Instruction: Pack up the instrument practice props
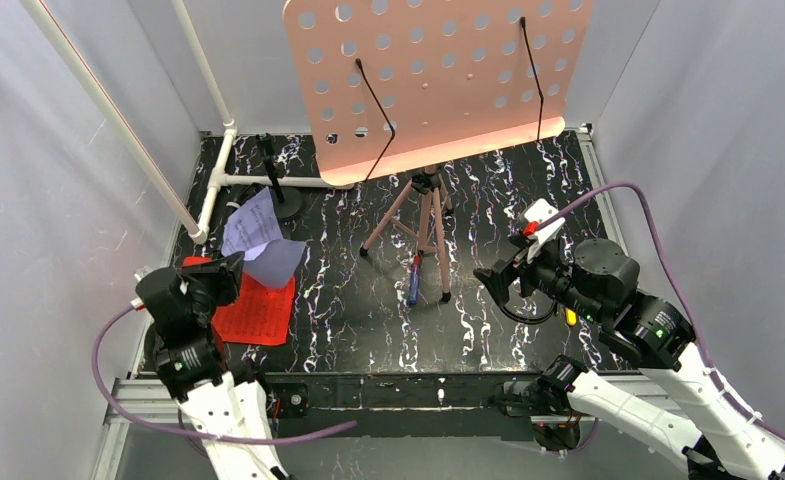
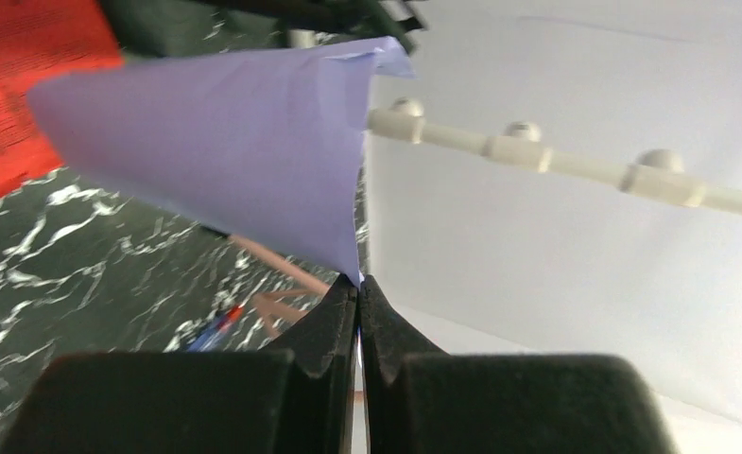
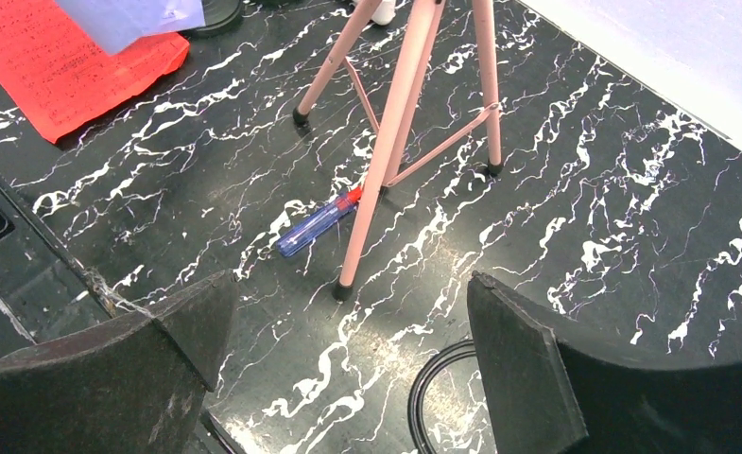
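Observation:
The pink hole-punched rack (image 1: pixel 438 75) stands at the back on pink tripod legs (image 1: pixel 423 225), which also show in the right wrist view (image 3: pixel 395 123). My left gripper (image 1: pixel 226 272) is shut on a corner of a light purple sheet (image 1: pixel 260 238), which hangs lifted over the table (image 2: pixel 225 142); its jaws (image 2: pixel 359 282) are pressed together on the paper. A red sheet (image 1: pixel 258 310) lies flat beneath it. One black microphone (image 1: pixel 271 160) stands on its round base at the back left; I see no second one. My right gripper (image 1: pixel 496 278) is open and empty, right of the tripod (image 3: pixel 348 284).
A white pipe frame (image 1: pixel 218 175) runs along the left and back left. A screwdriver with a blue and red handle (image 1: pixel 413 280) lies by the tripod's front foot. A thin black ring (image 3: pixel 423 388) lies on the marbled black table (image 1: pixel 508 200) under my right gripper. White walls close in the sides.

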You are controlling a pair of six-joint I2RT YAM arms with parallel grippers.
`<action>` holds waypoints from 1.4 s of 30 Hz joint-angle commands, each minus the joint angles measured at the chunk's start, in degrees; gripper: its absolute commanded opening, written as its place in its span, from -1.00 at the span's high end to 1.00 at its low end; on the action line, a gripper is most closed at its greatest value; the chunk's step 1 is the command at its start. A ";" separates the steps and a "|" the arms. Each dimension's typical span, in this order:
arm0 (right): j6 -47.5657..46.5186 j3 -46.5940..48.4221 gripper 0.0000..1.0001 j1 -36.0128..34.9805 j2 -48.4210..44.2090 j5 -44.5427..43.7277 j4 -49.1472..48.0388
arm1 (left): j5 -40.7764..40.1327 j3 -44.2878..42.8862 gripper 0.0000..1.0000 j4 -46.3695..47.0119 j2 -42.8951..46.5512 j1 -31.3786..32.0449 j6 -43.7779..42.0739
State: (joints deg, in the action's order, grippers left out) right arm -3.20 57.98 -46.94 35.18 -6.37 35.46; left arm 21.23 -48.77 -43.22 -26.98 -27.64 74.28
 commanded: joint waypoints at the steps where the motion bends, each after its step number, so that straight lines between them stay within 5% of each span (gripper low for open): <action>1: -1.09 2.03 -0.97 -0.10 -1.25 0.19 -0.92 | -3.07 0.90 1.00 8.06 2.44 -0.31 6.42; 4: -1.39 1.84 -0.97 -0.14 -1.99 -0.04 -0.57 | -1.29 4.56 1.00 10.55 3.66 -0.29 4.14; 9: -1.52 2.04 -0.97 -0.12 -2.82 -0.26 0.47 | -11.54 8.47 1.00 6.74 16.26 -0.31 4.67; 14: -1.54 2.27 -0.97 -0.12 -2.90 -0.06 0.50 | -19.13 1.84 1.00 0.06 19.58 -0.27 5.52; 21: -1.47 2.12 -0.97 -0.11 -2.89 0.04 0.03 | -16.93 -3.48 1.00 6.01 12.57 -0.26 4.88; 32: -1.85 1.88 -0.97 -0.12 -3.63 -0.07 0.81 | -12.87 14.21 1.00 26.32 14.88 -0.31 -2.96; 42: -1.90 1.75 -0.97 -0.16 -2.88 1.36 0.20 | -9.59 20.79 1.00 14.35 25.99 -0.29 -12.41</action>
State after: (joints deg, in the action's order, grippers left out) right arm -4.54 57.98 -46.94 32.21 -5.93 37.23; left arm 9.10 -29.95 -23.75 -3.79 -27.64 67.02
